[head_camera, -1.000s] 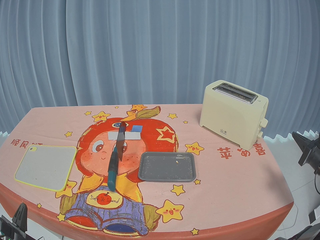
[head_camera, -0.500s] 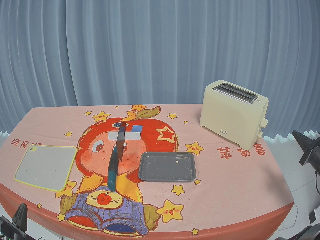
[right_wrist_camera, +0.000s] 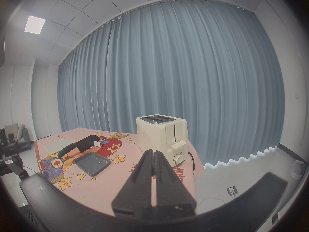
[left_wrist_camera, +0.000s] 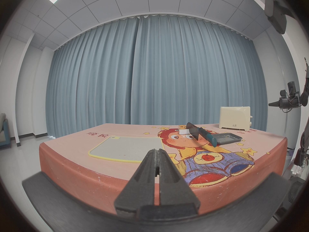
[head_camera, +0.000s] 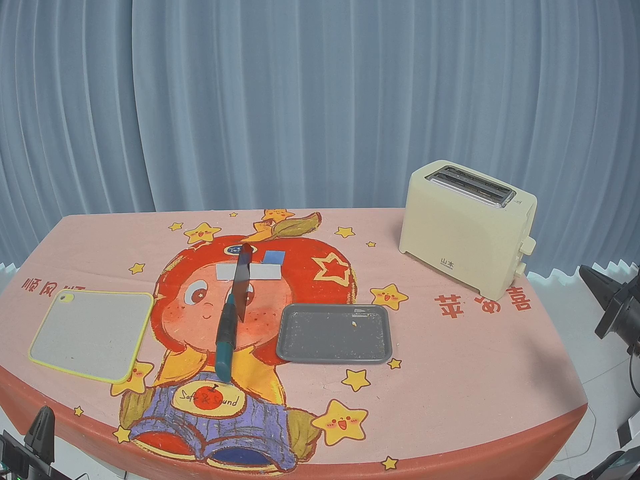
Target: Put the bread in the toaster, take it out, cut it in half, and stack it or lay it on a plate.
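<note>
Off table [left_wrist_camera: 80, 165], left end effector [left_wrist_camera: 156, 152] together; right end effector [right_wrist_camera: 153, 153] together, toaster [right_wrist_camera: 157, 134] lever [right_wrist_camera: 178, 144] ahead.

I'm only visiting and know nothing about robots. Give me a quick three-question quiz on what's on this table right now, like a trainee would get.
1. True or false: the knife lies on the cutting board.
2. Which thing stands nearest the right gripper? A) toaster B) cutting board C) knife
3. Fill in: the fingers of the left gripper and of the right gripper are both ____.

Key:
1. False. It lies on the tablecloth, between the cutting board and the grey tray.
2. A.
3. Shut.
</note>
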### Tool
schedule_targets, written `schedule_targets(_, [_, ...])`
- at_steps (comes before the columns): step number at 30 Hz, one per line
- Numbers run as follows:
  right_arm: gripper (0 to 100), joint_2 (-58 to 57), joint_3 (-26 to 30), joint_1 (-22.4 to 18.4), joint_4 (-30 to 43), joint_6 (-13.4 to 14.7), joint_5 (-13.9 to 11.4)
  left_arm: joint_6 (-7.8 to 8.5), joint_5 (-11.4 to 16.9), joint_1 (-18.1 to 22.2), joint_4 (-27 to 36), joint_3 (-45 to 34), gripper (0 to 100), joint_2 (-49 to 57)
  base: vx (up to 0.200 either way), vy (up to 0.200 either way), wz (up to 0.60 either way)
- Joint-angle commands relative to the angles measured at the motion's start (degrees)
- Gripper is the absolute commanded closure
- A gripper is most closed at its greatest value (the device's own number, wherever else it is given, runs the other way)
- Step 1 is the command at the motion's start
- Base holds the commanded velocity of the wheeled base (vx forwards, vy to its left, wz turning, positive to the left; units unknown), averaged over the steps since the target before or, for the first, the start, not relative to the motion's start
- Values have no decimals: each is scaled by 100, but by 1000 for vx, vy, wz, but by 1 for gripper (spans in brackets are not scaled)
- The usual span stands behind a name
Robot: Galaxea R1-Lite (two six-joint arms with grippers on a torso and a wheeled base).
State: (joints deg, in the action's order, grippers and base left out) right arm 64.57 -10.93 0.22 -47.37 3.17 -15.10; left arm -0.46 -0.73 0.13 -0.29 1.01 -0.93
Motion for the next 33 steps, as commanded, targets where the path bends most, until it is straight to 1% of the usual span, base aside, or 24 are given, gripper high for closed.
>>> schedule_targets(1, [100,-24,56,22,-9,-18,-1,11,12,4,-6,-101,100,93,0,0,0])
schedule_targets(3, [100,-33,74,84,0,-106,-1,2,12,4,-6,-101,100,93,0,0,0])
schedule_targets(5, [100,-33,74,101,-9,-132,7,2,12,4,-6,-101,100,93,0,0,0])
schedule_targets(20, [100,-270,100,119,26,-150,7,2,12,4,-6,-101,100,93,0,0,0])
schedule_targets(24, [100,-217,250,119,26,-168,7,2,12,4,-6,-101,100,93,0,0,0])
schedule_targets(29, [100,-76,285,136,26,-168,7,2,12,4,-6,-101,100,93,0,0,0])
schedule_targets(33, [100,29,408,198,26,-132,-1,2,12,4,-6,-101,100,93,0,0,0])
